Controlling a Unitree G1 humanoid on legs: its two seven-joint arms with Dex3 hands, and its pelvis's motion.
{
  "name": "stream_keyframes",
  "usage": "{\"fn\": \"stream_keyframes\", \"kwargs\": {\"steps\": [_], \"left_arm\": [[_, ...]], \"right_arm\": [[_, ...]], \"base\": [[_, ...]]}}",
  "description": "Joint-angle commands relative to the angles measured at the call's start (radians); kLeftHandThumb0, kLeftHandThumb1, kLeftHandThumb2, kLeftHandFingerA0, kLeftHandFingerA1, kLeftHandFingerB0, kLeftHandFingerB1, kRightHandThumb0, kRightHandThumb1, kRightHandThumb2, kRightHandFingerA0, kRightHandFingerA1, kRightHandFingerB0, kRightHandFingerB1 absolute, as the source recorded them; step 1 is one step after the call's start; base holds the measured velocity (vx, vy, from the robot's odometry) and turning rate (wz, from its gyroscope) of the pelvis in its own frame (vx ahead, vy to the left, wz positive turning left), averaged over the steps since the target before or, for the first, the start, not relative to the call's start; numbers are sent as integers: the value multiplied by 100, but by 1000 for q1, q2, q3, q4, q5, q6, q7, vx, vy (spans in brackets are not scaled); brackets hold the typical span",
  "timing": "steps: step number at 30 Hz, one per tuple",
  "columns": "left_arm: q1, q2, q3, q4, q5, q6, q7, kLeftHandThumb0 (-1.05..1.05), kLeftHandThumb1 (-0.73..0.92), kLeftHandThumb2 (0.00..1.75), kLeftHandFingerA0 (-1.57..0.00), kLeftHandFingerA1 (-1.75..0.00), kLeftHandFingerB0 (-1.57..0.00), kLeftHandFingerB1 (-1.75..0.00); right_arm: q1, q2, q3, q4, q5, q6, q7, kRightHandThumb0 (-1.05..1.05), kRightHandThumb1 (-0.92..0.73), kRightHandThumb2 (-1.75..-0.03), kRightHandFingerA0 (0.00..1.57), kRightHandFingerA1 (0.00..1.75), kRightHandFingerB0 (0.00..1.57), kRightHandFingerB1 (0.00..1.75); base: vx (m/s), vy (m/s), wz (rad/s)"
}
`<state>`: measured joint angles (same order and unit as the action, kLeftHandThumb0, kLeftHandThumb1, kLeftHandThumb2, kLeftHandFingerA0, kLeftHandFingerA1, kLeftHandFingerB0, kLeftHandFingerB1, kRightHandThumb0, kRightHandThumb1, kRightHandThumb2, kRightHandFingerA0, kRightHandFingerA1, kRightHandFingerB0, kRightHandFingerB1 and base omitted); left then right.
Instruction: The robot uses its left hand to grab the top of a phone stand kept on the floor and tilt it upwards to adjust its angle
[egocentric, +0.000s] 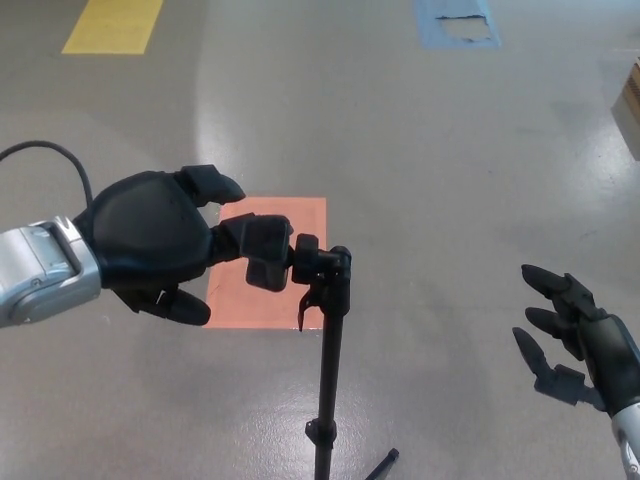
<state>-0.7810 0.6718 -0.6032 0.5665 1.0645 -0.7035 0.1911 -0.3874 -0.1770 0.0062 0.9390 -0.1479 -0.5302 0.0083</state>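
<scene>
Stand (330, 370): all black, thin straight pole rising from bottom centre of frame to a clamp joint just left of centre. A collar sits low on the pole, and one tripod leg tip shows at the bottom edge, right of the pole. A small lever hangs off the joint on its left side.

Head (267, 262) (the boxy block at the top): dark, squarish, mounted on a short arm that runs left from the joint. Pole's long axis is vertical in frame, very slightly leaning right toward the top. Head arm's axis is roughly horizontal, pointing to frame left toward the left hand (155, 240).

Left hand comes in from mid-left, silver forearm and a black cable behind it. One finger (250, 232) lies across the top of the head, touching it; another finger sticks up and right above, thumb down below the palm, clear of the head. So it's in contact but I can't tell whether it has a real grip.

Right hand (575, 335), lower right, fingers spread wide, holding nothing, well apart from the stand.

Floor (430, 180) is grey concrete. An orange patch (285, 290) lies behind the head and hand.
</scene>
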Motion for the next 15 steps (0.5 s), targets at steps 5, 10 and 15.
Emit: {"fn": "stream_keyframes", "kwargs": {"steps": [5,10,15], "left_arm": [[35,18,-8,-4,15,15,-13,-84,89,69,-19,-28,-1,-19],[45,21,-6,-8,18,20,-10,-82,87,68,-16,-27,-2,-19],[50,24,3,-20,11,21,-27,-82,87,68,-19,-29,-5,-20]], "right_arm": [[-10,-11,-9,14,8,1,1,-66,-83,-64,26,36,15,29],[-11,-12,-8,15,3,0,-3,-66,-83,-64,26,36,16,29],[-15,-10,-13,17,11,1,5,-66,-82,-64,25,36,15,29]], "base": [[0,0,0],[0,0,0],[0,0,0]]}}
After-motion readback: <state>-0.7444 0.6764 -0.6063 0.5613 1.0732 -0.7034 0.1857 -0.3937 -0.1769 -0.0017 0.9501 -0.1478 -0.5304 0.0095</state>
